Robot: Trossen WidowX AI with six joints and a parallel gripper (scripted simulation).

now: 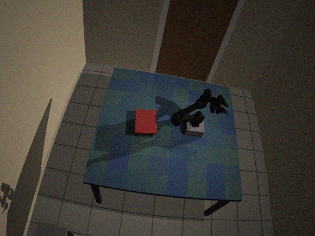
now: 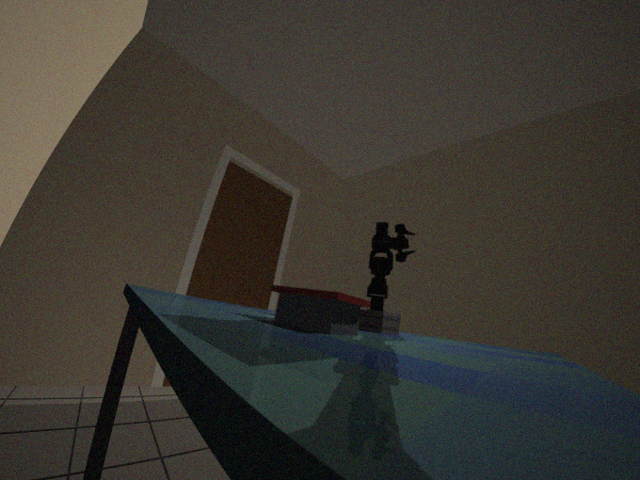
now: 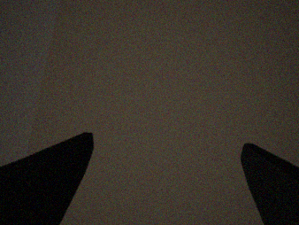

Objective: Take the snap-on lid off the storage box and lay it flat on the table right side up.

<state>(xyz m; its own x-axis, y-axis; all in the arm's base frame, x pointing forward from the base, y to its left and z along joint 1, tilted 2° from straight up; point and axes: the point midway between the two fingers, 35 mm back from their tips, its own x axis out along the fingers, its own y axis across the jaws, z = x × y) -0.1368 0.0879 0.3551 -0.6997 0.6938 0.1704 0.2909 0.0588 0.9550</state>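
The red lid (image 1: 146, 121) (image 2: 315, 291) is sitting on the storage box (image 2: 302, 312), its thin rim overhanging the grey walls in the exterior view; the box is resting on the blue-green patchwork counter (image 1: 162, 175) (image 2: 465, 408), apart from the pale arm base (image 1: 195, 130). The fingers (image 1: 227, 107) (image 2: 414, 244) are standing wide apart, released, with nothing between them; they are pointing away from the box, and the wrist view is showing only wall beyond them.

Handling, judged: the lid is probably light and fairly stiff, plastic-like; the snap fit is likely resisting first, then giving suddenly; smooth faces may be slipping under a weak grip. Best hold: the overhanging rim, near the small dark notch on the side facing the arm base; lifting gently there should be freeing one edge first; a hard pull risks dragging the box.

Materials and shapes: the lid is looking matt, flat and nearly square; the box is showing plain, straight sides; the counter is carrying a faint sheen; the fingers are black, tapering to blunt tips; dim, grainy light is hiding finer texture.
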